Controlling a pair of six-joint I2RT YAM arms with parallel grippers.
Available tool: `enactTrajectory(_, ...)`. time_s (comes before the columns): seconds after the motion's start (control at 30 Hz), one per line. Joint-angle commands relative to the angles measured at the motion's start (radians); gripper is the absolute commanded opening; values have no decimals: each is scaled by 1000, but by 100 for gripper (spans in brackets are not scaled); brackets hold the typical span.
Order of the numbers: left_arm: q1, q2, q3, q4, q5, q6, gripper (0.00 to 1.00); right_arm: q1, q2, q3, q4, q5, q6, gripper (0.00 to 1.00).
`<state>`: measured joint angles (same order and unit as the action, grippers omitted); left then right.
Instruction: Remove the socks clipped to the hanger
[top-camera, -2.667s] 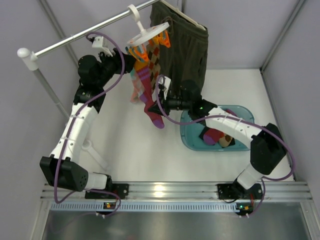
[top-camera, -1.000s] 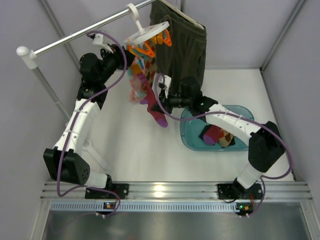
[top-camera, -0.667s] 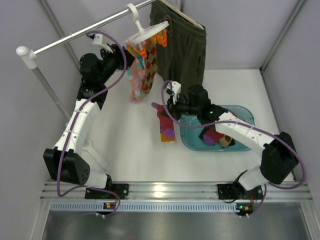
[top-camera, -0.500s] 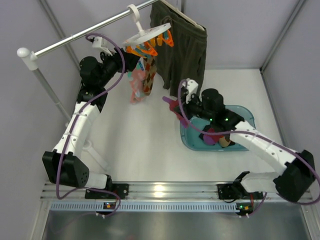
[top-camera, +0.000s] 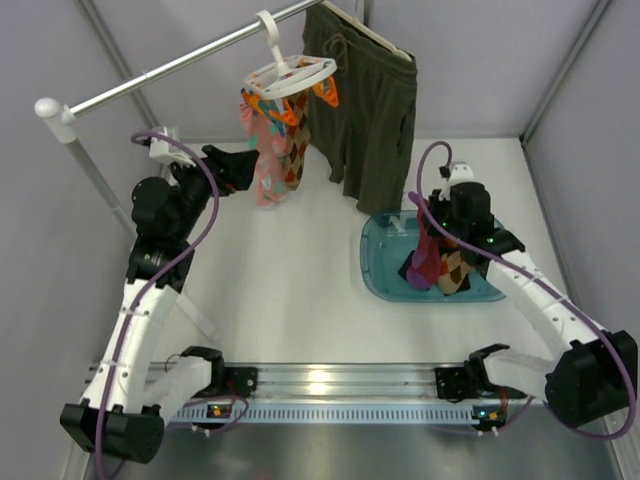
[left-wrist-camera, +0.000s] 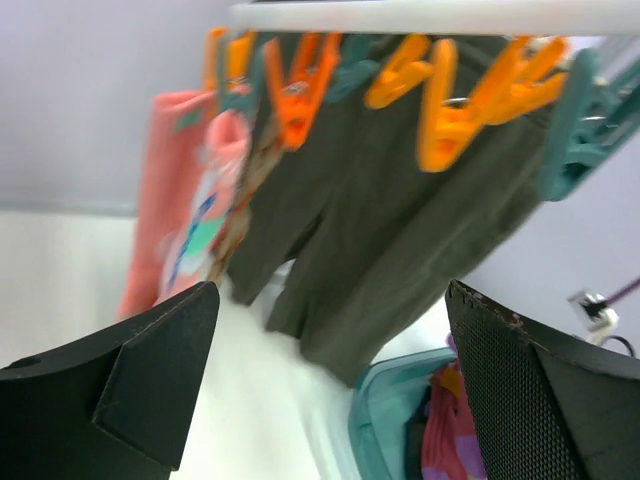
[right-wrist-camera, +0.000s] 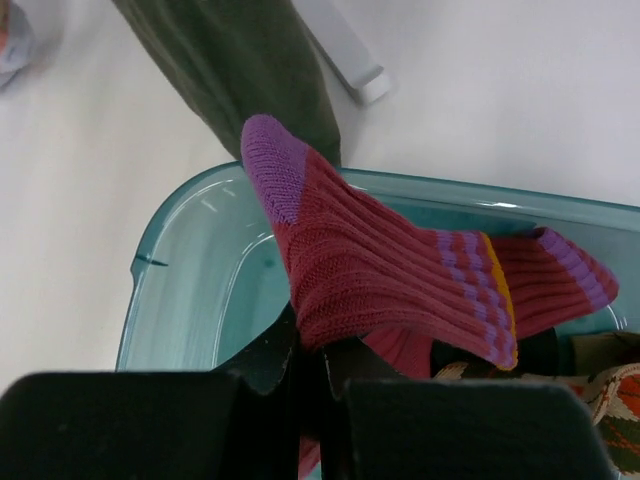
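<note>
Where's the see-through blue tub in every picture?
Top camera: the tub sits right of centre.
Left wrist: bottom edge, right of middle.
Right wrist: across the middle and left.
Shared landmark: the dark green shorts hanging behind it.

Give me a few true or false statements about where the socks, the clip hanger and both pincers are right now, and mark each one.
1. The right pincer is shut on a maroon ribbed sock over the teal plastic basin. True.
2. The left pincer grips an orange peg. False: it is open and holds nothing.
3. The teal plastic basin is empty. False: other socks lie in it.
4. A pink sock hangs clipped to the white ring-shaped hanger. True.
5. The olive-green shorts lie on the table. False: they hang from the metal rail.
</note>
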<state>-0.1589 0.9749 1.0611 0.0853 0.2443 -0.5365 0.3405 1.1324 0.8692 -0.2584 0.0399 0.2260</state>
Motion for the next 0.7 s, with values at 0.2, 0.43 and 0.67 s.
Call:
enactTrajectory(0.2, 4, -223, -95, -341, -321, 17, 98, -28, 18, -47, 74, -119, 42, 20)
enactTrajectory(0.43, 4, -285, -20, -513, -414, 82, 98, -14, -38, -39, -42, -170, 9, 69)
enactTrajectory(0.67, 4, -301, 51, -604, -373, 153, 98, 11, -146, -9, 243, -483, 57, 99)
